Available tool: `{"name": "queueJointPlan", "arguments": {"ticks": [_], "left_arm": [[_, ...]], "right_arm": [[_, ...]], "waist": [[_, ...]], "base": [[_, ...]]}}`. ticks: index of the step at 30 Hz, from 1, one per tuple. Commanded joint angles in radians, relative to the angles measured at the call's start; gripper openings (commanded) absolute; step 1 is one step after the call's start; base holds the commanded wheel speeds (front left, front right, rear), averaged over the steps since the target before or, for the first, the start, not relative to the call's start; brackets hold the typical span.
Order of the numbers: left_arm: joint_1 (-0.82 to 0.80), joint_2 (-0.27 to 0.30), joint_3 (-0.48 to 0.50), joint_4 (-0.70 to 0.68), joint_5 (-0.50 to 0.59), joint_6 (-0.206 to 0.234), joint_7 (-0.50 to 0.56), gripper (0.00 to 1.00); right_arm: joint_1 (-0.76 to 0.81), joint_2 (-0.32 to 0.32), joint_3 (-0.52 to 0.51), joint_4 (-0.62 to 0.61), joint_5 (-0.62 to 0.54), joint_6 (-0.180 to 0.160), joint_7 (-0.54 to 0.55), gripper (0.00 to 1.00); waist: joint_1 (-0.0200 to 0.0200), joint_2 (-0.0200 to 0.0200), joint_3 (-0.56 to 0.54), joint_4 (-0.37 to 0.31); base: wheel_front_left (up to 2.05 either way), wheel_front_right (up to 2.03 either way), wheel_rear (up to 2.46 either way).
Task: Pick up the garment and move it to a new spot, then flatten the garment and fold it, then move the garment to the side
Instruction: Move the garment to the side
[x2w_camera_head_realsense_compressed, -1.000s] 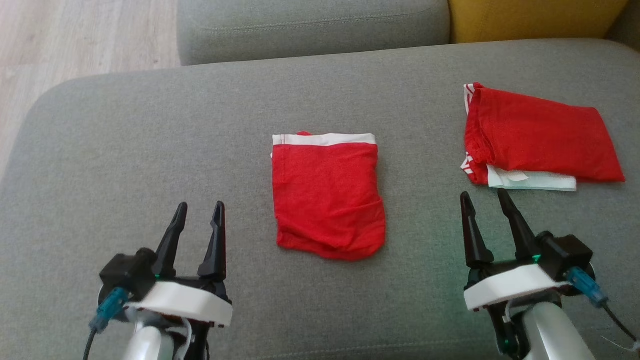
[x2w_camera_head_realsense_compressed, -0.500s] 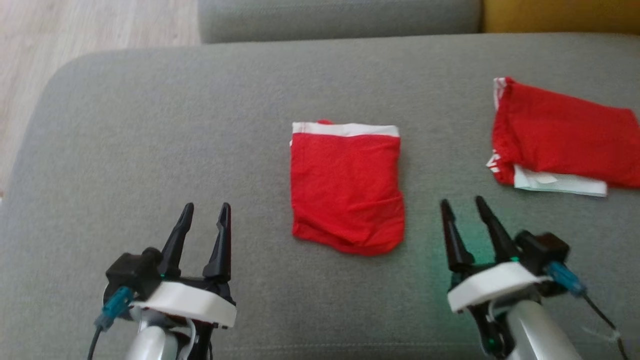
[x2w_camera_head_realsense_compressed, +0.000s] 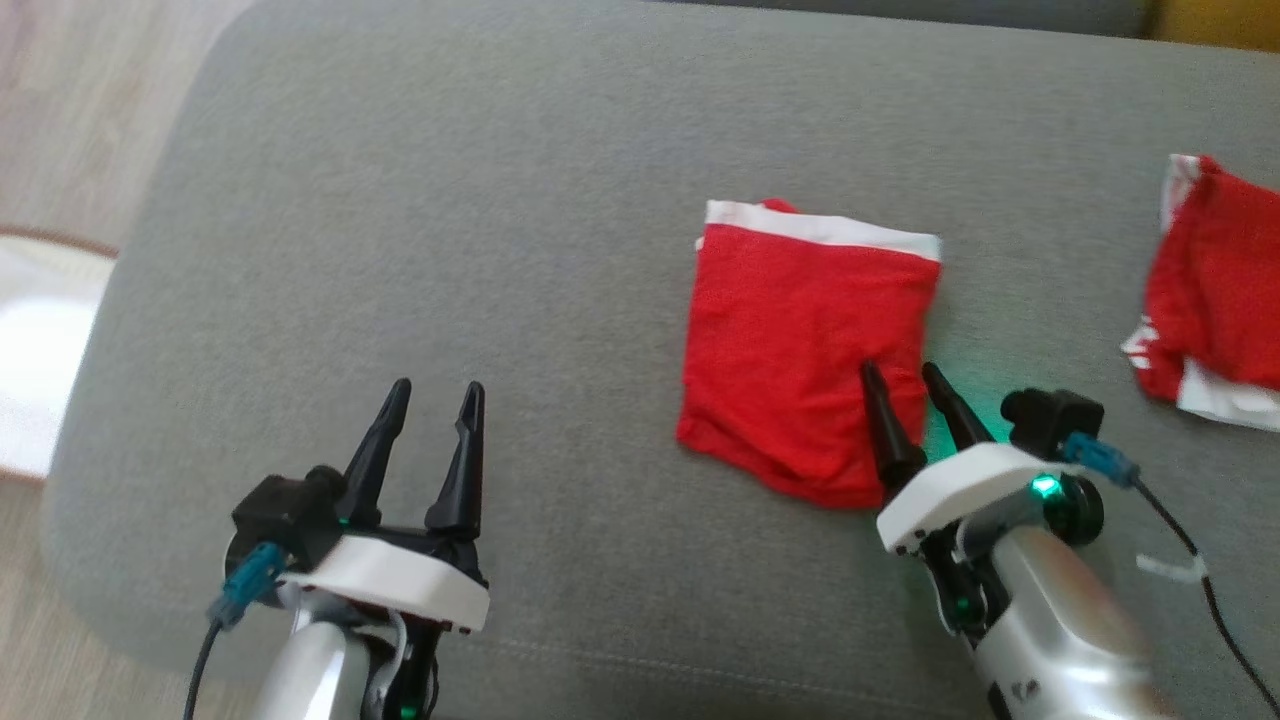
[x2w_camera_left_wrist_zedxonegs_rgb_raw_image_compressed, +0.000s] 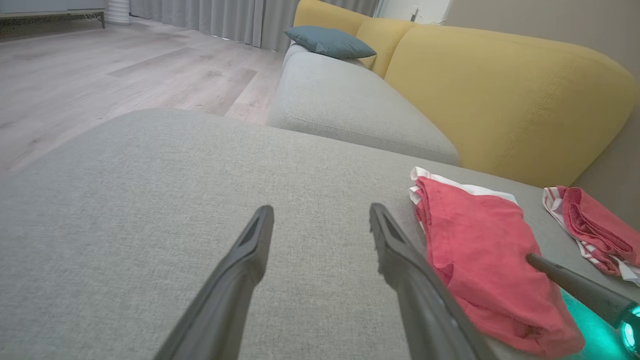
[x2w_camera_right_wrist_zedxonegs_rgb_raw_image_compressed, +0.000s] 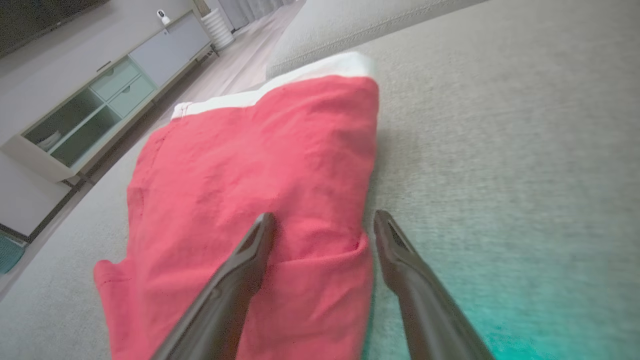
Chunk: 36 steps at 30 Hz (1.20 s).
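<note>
Folded red garment (x2w_camera_head_realsense_compressed: 800, 340), right claw (x2w_camera_head_realsense_compressed: 899, 371) straddling its right edge (jaws apart)

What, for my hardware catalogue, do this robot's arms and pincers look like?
The left pincer and right pincer each have two long tapered black fingers above a white collar and silvery forearm. A blue plug with a dark cable joins each wrist; small green lights glow there.

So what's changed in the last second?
The right gripper has swung left to the folded red garment, its open fingers now straddling the garment's near right edge; nothing is gripped. The camera turned too, shifting the whole picture. The left gripper stays open over the grey cushion; the second garment lies as before.
</note>
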Motion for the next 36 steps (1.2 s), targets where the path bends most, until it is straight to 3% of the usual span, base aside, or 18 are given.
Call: {"name": "queueJointPlan", "arguments": {"ticks": [1, 11, 12, 13, 14, 19, 27, 33, 35, 36], "left_arm": [[-0.041, 0.008, 0.023, -0.028, -0.010, -0.002, -0.012, 1.00], [-0.066, 0.008, 0.022, -0.032, -0.019, 0.001, -0.012, 1.00], [-0.067, 0.008, 0.024, -0.032, -0.019, 0.001, -0.012, 1.00], [-0.067, 0.008, 0.027, -0.032, -0.018, 0.003, -0.012, 1.00], [-0.065, 0.008, 0.030, -0.033, -0.017, 0.004, -0.012, 1.00], [-0.059, 0.008, 0.039, -0.035, -0.014, 0.004, -0.012, 1.00], [-0.051, 0.008, 0.051, -0.050, -0.009, 0.008, -0.012, 1.00], [-0.053, 0.008, 0.064, -0.058, 0.000, 0.005, -0.012, 1.00], [-0.057, 0.008, 0.068, -0.060, 0.004, 0.003, -0.012, 1.00], [-0.063, 0.008, 0.069, -0.062, 0.007, 0.000, -0.012, 1.00]], "right_arm": [[-0.045, 0.002, 0.030, -0.005, 0.008, 0.004, -0.004, 1.00], [-0.162, 0.002, 0.022, 0.216, -0.050, 0.004, -0.023, 1.00], [-0.170, 0.002, 0.030, 0.226, -0.048, 0.004, -0.025, 0.82], [-0.177, 0.002, 0.040, 0.233, -0.047, 0.004, -0.029, 0.16], [-0.184, 0.002, 0.054, 0.237, -0.050, 0.004, -0.033, 0.00], [-0.210, 0.002, 0.085, 0.250, -0.110, 0.004, -0.060, 0.00], [-0.245, -0.020, 0.052, 0.190, -0.365, 0.004, -0.075, 0.00], [-0.271, -0.110, 0.073, 0.106, -0.477, 0.004, -0.040, 0.00], [-0.286, -0.159, 0.084, 0.074, -0.489, 0.004, -0.014, 0.00], [-0.301, -0.216, 0.100, 0.041, -0.492, 0.004, 0.019, 0.00]], "waist": [[0.0000, 0.0000, 0.021, 0.030], [0.0000, 0.0000, 0.042, 0.068], [0.0000, 0.0000, 0.042, 0.066], [0.0000, 0.0000, 0.040, 0.062], [0.0000, 0.0000, 0.038, 0.057], [0.0000, 0.0000, 0.017, 0.015], [0.0000, 0.0000, -0.011, -0.086], [0.0000, 0.0000, -0.001, -0.165], [0.0000, 0.0000, 0.009, -0.187], [0.0000, 0.0000, 0.022, -0.204]], "base": [[0.00, 0.00, 0.00], [0.00, 0.00, 0.00], [0.00, 0.00, 0.00], [0.00, 0.00, 0.00], [0.00, 0.00, 0.00], [0.00, 0.00, 0.00], [0.00, 0.00, 0.00], [0.00, 0.00, 0.00], [0.00, 0.00, 0.00], [0.00, 0.00, 0.00]]}}
